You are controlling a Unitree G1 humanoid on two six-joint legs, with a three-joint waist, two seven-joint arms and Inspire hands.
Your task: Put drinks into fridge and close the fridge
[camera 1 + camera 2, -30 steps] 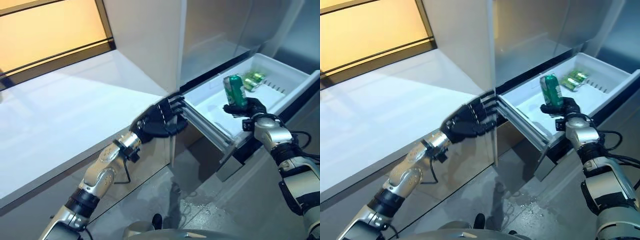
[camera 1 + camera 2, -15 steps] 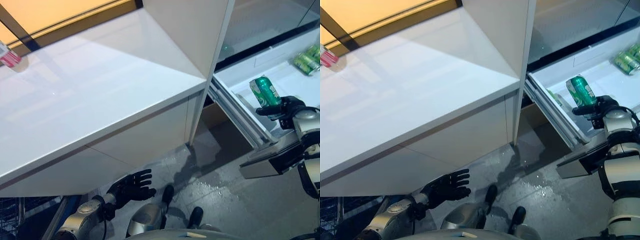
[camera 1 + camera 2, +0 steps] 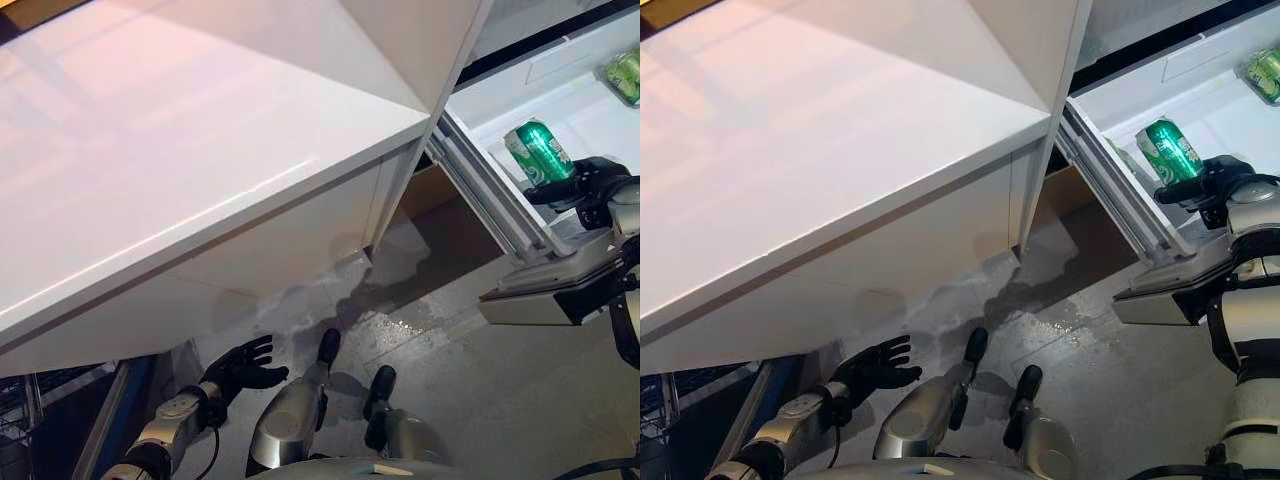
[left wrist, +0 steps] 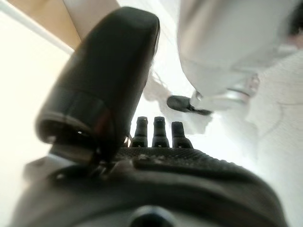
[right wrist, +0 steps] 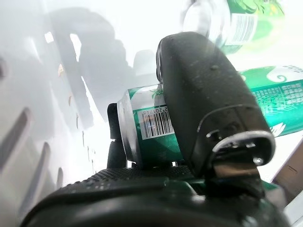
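Observation:
My right hand [image 3: 585, 186] is shut on a green drink can [image 3: 540, 152], holding it tilted over the pulled-out white fridge drawer [image 3: 520, 95]. In the right wrist view the thumb [image 5: 203, 94] and fingers clamp the can [image 5: 151, 135], with more green cans [image 5: 272, 97] lying past it in the drawer. Another green can [image 3: 1265, 72] lies at the drawer's far end. My left hand [image 3: 240, 366] hangs beside my leg, well above the floor, fingers spread and holding nothing; its wrist view shows straight fingers [image 4: 158, 132].
A wide white counter [image 3: 180, 170] fills the left and middle. The drawer's metal rail [image 3: 490, 205] and grey front panel [image 3: 555, 290] jut out over the grey floor [image 3: 450, 370]. A dark wire basket [image 3: 15, 420] shows at the lower left.
My left hand has left the drawer rail and dropped to beside my leg, lower than the counter top. The head camera has swung left and down. My right hand keeps the can over the drawer.

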